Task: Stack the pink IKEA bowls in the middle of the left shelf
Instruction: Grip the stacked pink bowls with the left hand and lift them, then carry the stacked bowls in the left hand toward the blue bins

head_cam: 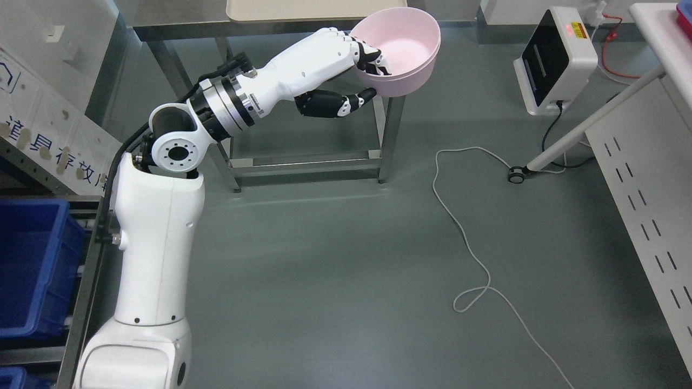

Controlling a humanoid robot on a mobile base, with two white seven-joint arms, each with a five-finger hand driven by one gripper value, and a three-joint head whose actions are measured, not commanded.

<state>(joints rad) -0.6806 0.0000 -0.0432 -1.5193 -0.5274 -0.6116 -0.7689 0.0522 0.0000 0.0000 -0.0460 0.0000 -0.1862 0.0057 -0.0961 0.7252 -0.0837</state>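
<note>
A pink bowl [403, 51] hangs in the air at the top middle of the head view, tilted a little, over the corner of a steel table [303, 162]. My left hand [363, 65] is shut on the bowl's near rim, with fingers [373, 58] hooked inside and the thumb under its outer wall. The white left arm rises from the lower left and reaches up and to the right. The shelf on the left shows as a metal frame [81, 302] with blue bins at the picture's left edge. My right arm is out of sight.
Blue bins [32, 265] sit in the left shelf frame. A white device [557, 59] stands on the floor at the upper right, with a white cable [470, 243] looping across the grey floor. A white perforated cabinet [649, 216] and a castor leg [519, 174] stand at the right.
</note>
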